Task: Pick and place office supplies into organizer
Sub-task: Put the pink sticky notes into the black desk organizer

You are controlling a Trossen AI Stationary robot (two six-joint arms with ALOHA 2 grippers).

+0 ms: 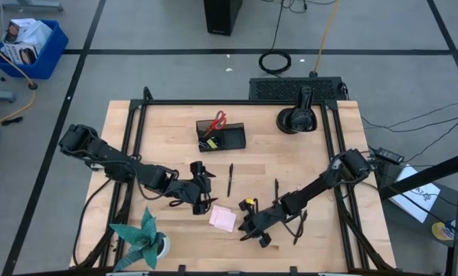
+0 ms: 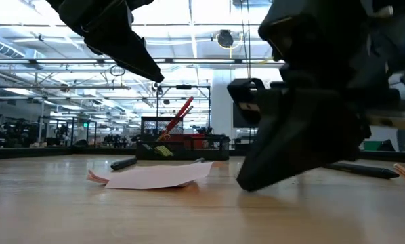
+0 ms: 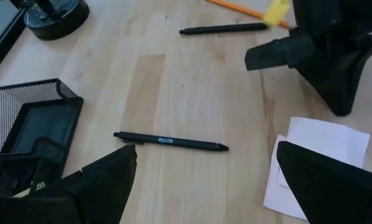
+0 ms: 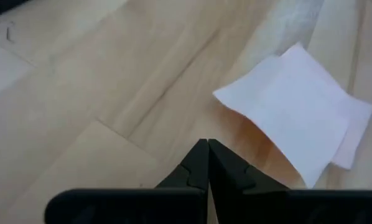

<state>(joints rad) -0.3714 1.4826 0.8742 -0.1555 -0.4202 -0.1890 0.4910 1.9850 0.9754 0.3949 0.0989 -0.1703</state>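
**Right pincer pressed shut beside the pink notes, left pincer spread wide above them**

While the organizer (image 1: 220, 136) sits toward the far middle of the wooden surface (image 1: 290, 169), most of the supplies lie loose nearer the front. It is a small black mesh box: a taller cup section holding red-handled scissors (image 1: 217, 121) that lean out of the top, and a lower open tray beside it. A small yellow bit shows inside the cup end.

The pink sticky-note pad (image 1: 223, 218) lies flat near the front, its top sheets curled up at the edges in the low view (image 2: 152, 176). One thin black pen (image 1: 230, 179) lies between the pad and the organizer, apart from both; in the left wrist view (image 3: 170, 142) it carries small light lettering on its barrel. A second black pen (image 1: 276, 186) lies farther to the right, and an orange pencil (image 3: 239, 7) lies next to it.

The right pincer (image 1: 248, 228) is down at the surface just beside the pad, its fingers (image 4: 206, 163) closed tip to tip with nothing visible between them. The left pincer (image 1: 206, 201) hangs near the pad's other side, fingers (image 3: 99, 180) spread wide and empty.

A teal paper plant (image 1: 143, 239) stands at the front left corner, and a round black object with a post (image 1: 297, 116) at the far right.
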